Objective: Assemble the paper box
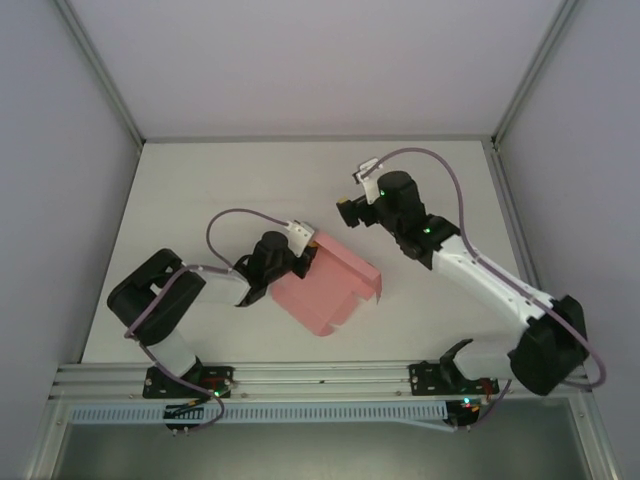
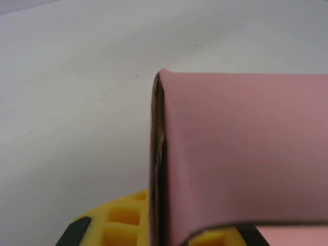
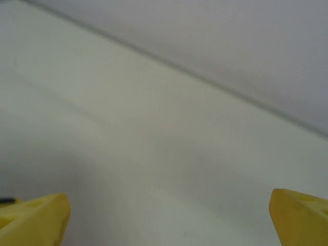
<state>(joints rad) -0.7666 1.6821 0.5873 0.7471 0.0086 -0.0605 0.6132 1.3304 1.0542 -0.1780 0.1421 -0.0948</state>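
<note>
Gripping the pink box (image 1: 335, 290) at its left edge, the left jaws hold it mid-bench, towards the near side.
The left jaws are closed on the card: one yellow finger (image 2: 120, 218) sits just beside the box's folded edge and the other lies under the pink sheet. The rest of the box lies on the white bench (image 1: 200, 200). The right jaws stand wide apart, fingertips (image 3: 36, 218) at the frame's sides, over bare bench beyond the box's far corner, not touching it.

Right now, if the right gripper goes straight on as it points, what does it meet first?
Probably the bare table, then the enclosure wall behind it; depth is unclear. Nothing else lies ahead of the open right gripper, and the paper box sits off that line.
</note>
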